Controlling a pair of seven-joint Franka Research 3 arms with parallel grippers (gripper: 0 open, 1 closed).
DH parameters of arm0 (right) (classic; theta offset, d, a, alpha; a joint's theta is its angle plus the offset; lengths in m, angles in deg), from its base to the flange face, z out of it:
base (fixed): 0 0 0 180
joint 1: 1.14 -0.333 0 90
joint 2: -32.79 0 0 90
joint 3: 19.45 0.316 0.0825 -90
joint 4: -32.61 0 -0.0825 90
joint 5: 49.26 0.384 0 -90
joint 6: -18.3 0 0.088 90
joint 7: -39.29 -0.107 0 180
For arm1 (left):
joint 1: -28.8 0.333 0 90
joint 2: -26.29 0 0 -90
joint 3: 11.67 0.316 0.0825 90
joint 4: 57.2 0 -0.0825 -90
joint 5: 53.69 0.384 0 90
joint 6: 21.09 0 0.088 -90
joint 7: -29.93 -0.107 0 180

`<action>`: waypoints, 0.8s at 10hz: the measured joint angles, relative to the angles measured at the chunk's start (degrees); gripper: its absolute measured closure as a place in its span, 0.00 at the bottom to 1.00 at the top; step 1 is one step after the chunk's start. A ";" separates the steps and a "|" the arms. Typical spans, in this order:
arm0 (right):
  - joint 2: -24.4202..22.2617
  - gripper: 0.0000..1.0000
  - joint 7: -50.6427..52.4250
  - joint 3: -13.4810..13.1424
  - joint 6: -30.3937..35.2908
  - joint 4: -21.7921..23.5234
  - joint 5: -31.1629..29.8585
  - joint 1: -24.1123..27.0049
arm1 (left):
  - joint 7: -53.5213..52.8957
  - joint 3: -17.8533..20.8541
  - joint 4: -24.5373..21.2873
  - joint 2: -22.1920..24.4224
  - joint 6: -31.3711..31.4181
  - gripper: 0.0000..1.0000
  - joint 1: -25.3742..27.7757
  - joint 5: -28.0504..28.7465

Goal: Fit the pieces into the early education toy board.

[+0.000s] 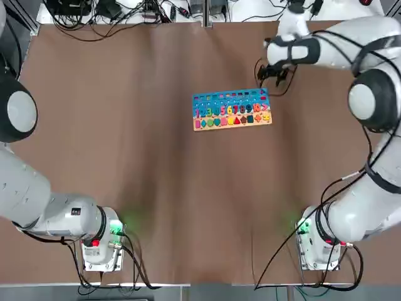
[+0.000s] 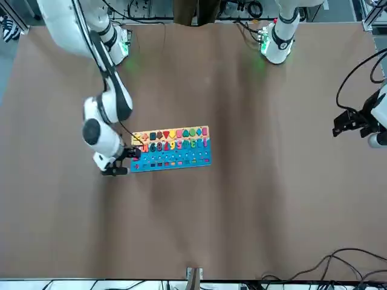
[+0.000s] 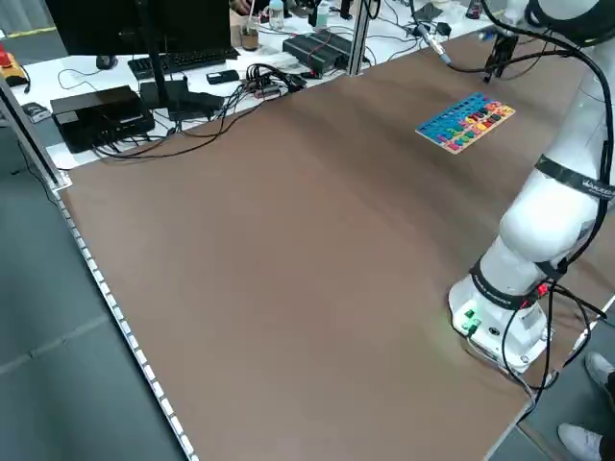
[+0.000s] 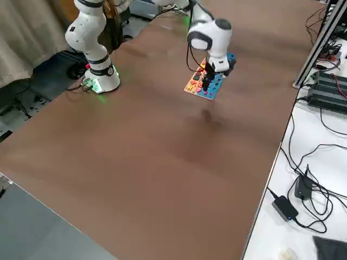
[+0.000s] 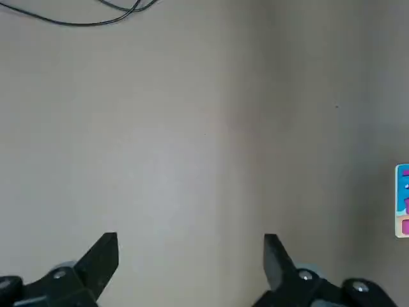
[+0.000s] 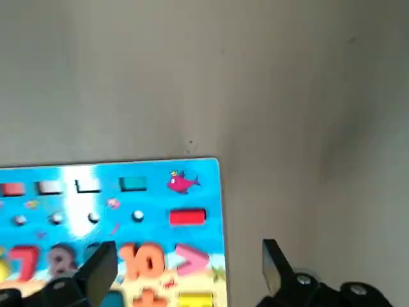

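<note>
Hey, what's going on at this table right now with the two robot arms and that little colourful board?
The right gripper hangs open over the far right corner of the toy board, holding nothing. In its wrist view the orange 10, a pink piece and a red piece sit in the board. The left gripper is open and idle over bare table, off to the left.

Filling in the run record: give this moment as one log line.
right tool: open, above toy board corner | orange 10, red piece: seated | left tool: open, idle over table
</note>
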 joint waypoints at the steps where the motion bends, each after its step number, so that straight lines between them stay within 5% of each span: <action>1: -4.15 0.00 0.00 -0.03 3.59 -0.06 0.00 1.39 | 0.00 0.00 0.08 0.00 0.00 0.00 0.12 0.00; 5: -21.36 0.00 0.64 -0.36 14.64 -0.74 -0.12 9.74 | 0.17 -0.18 2.01 0.29 0.07 0.00 -0.19 0.00; 8: -24.19 0.00 1.71 -0.78 34.30 -13.75 -0.56 14.67 | 0.13 0.02 3.08 0.40 0.06 0.00 0.29 0.00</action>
